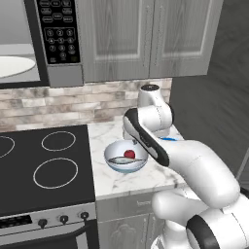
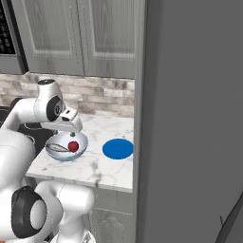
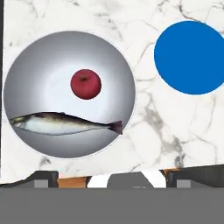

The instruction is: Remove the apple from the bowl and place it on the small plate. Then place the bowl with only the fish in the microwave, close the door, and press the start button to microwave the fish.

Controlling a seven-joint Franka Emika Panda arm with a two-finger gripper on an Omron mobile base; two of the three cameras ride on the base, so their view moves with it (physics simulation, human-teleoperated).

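Observation:
On the marble counter stands the bowl [image 3: 41, 72] [image 1: 112, 154] [image 2: 81, 140]. Inside it lie the red apple [image 3: 85, 84] [image 1: 129, 154] [image 2: 73, 146] and the silvery fish [image 3: 65, 123] [image 1: 125, 160] [image 2: 57, 148], side by side. To the bowl's right the blue small plate [image 3: 191, 57] [image 2: 118, 148] lies flat and bare. My gripper [image 3: 116, 178] hovers straight above the bowl, open, its fingertips [image 3: 41, 179] wide apart with nothing between them. The microwave [image 1: 61, 39] hangs up on the left with its cavity showing; its door is out of view.
A white turntable plate [image 1: 14, 65] lies inside the microwave cavity. The black stove [image 1: 44, 165] adjoins the counter [image 1: 121, 182] on the left. Grey cabinets [image 1: 146, 39] hang above the counter. A tall grey panel [image 2: 190, 118] walls off the right side next to the plate.

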